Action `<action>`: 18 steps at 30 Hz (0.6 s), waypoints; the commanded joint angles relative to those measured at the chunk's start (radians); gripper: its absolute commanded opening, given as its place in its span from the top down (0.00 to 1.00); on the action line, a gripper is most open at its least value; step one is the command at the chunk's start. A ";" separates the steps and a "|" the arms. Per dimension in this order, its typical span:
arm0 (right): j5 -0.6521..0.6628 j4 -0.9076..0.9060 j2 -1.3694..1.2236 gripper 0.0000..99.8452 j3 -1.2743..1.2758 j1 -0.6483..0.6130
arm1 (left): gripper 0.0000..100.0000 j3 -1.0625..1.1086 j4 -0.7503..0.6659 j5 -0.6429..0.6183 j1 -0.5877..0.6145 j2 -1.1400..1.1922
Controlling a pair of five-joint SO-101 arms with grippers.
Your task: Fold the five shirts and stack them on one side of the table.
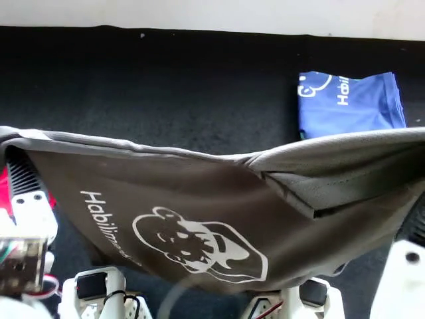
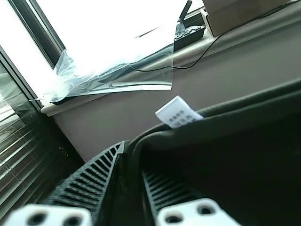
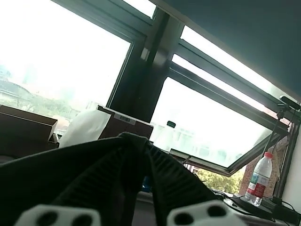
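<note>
Two ribbed fingers of the left claw [image 2: 132,162] clamp the dark grey shirt [image 2: 225,155] near its white label [image 2: 178,113]; the right claw [image 3: 135,150] likewise grips a bunched edge. Between them the shirt hangs stretched above the black worktop [image 1: 166,86], print showing. A folded blue shirt [image 1: 348,103] lies on the worktop behind, toward the right.

Looks like an office or lab room to me: big dark-framed windows [image 3: 70,66], slatted blinds [image 2: 19,160], and a sill [image 2: 117,96] cluttered with a power strip [image 2: 190,33], cardboard boxes [image 3: 124,125] and water bottles [image 3: 257,181]. The table [image 1: 166,86] has a black cover and small robot arms [image 1: 99,296] sitting at its edge. That says test bench way more than somebody's home.
</note>
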State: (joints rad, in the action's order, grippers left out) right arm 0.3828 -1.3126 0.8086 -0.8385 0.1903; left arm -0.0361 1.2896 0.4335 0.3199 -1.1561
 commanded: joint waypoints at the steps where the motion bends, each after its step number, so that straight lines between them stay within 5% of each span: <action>1: 0.005 0.008 -0.033 0.99 0.166 0.008 | 0.99 0.099 -0.012 -0.006 0.012 0.007; 5: 0.009 0.038 -0.059 0.99 0.409 -0.045 | 0.99 0.271 -0.040 -0.006 0.005 0.010; 11: 0.011 0.231 -0.059 0.99 0.777 -0.122 | 0.99 0.562 -0.282 -0.003 0.012 0.010; 18: 0.012 0.513 -0.076 0.99 1.004 -0.133 | 0.99 0.539 -0.459 -0.005 0.005 0.220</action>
State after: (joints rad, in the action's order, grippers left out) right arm 0.3828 -0.9106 0.7472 0.1250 0.0598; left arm 0.5623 0.8953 0.4304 0.3199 -1.0518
